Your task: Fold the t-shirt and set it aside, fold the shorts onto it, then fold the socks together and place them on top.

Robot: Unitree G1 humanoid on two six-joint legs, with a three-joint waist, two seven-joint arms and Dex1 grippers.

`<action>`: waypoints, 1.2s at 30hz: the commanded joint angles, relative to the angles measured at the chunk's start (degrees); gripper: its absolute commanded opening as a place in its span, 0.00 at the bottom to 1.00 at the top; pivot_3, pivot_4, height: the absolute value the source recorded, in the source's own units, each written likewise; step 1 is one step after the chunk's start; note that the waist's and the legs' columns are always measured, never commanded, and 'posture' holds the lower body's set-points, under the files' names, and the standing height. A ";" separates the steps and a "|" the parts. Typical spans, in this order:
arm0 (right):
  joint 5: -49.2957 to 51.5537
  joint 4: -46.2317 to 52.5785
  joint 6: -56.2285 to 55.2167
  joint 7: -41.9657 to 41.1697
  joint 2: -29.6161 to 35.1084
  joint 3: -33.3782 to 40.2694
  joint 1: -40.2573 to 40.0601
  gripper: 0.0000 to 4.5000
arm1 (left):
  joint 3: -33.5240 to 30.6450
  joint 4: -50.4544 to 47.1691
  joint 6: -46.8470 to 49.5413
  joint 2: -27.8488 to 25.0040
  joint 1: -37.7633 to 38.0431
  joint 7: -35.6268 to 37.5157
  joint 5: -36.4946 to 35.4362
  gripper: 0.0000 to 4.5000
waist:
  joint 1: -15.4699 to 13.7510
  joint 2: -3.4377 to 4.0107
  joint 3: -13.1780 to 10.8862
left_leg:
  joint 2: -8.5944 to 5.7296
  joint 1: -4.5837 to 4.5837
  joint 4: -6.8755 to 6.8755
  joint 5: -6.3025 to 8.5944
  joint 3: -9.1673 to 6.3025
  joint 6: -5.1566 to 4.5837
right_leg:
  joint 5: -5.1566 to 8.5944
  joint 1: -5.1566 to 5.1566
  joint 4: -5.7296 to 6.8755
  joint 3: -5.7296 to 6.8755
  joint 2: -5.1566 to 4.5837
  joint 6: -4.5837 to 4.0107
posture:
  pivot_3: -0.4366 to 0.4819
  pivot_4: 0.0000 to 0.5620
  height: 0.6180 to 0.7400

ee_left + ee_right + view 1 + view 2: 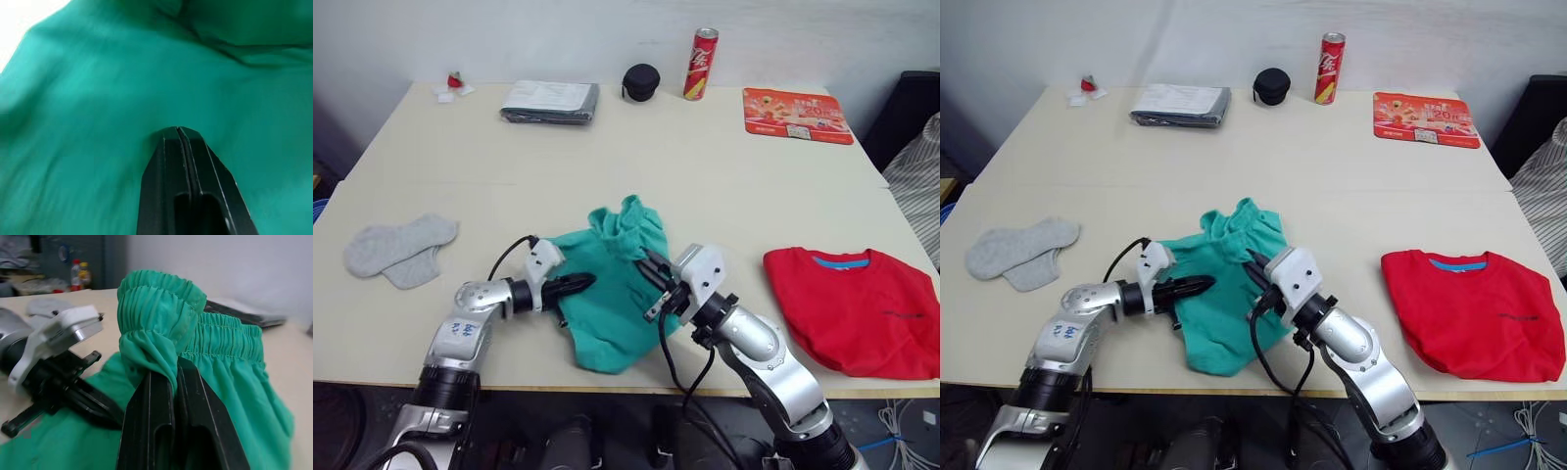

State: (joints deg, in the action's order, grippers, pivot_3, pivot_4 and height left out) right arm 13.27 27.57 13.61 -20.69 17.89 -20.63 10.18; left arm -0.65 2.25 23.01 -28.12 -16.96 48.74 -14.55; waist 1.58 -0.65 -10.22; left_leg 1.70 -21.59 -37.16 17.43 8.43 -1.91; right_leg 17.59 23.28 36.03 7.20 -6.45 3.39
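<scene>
Shorts (612,294) lay bunched at the near middle of the desk (705,166); t-shirt (857,308) folded at near right, socks (401,250) at near left. Your right tool (176,377) was clenched on a gathered fold of the waistband. Your left tool (579,284) was closed, tips pressed on the cloth; whether any cloth was pinched, you could not tell. Fabric looked soft, light and limp, likely to sag and crumple. Judged best to take hold at the elastic waistband corners.
</scene>
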 commanded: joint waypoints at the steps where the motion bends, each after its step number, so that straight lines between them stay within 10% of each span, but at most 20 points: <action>1: -0.30 -1.62 0.26 -3.45 -1.94 -3.37 1.37 0.01 | -2.23 -2.55 3.04 -1.43 2.51 -1.47 -1.57 0.00 | -0.01 -0.01 0.00 | 0.00 0.00 -0.01 0.00 0.00 0.00 | -0.01 0.00 0.00 0.00 0.00 -0.01 | 0.48 0.27 1.00; 11: -2.39 -17.18 -4.17 -11.12 -8.40 -7.48 5.04 0.01 | -3.76 -2.79 2.97 -1.25 3.17 -3.83 -3.37 0.00 | 0.14 -0.01 0.00 | 0.00 0.02 0.05 -0.02 -0.01 0.08 | -0.01 0.05 0.05 0.00 -0.01 -0.08 | 0.48 0.27 1.00; 21: 24.94 -8.62 16.39 -31.00 -2.37 3.33 8.62 0.69 | -12.24 1.19 0.07 -6.18 4.06 0.92 -8.13 0.00 | 0.10 -0.01 -0.03 | 0.03 0.00 0.06 0.01 -0.03 0.05 | -0.01 0.08 0.04 0.02 -0.01 -0.13 | 0.48 0.27 1.00; 28: 28.70 -11.34 17.68 -37.23 8.02 12.91 9.83 0.61 | -19.01 3.20 3.44 -16.98 4.20 14.85 -16.76 0.00 | 0.00 -0.13 -0.10 | -0.01 -0.11 0.03 0.27 -0.03 -0.08 | -0.01 0.11 -0.18 0.03 -0.08 -0.14 | 0.48 0.27 1.00; 36: 0.26 -35.73 -8.97 -33.39 4.20 3.93 17.33 0.02 | -5.41 -5.49 9.03 -9.53 -9.85 12.70 -18.05 0.00 | -0.30 -0.12 -0.15 | -0.09 -0.21 -0.04 0.16 0.03 0.04 | 0.00 0.18 -0.05 0.06 -0.08 -0.14 | 0.48 0.27 1.00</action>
State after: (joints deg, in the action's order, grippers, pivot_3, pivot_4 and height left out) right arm 18.10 -5.23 10.21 -54.33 22.40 -15.05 26.75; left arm -9.83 -1.75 33.03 -39.34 -25.09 63.16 -34.08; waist 1.28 -0.77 -10.37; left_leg 1.56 -21.82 -37.23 17.56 8.47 -1.91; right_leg 17.57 23.45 36.02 7.26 -6.53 3.28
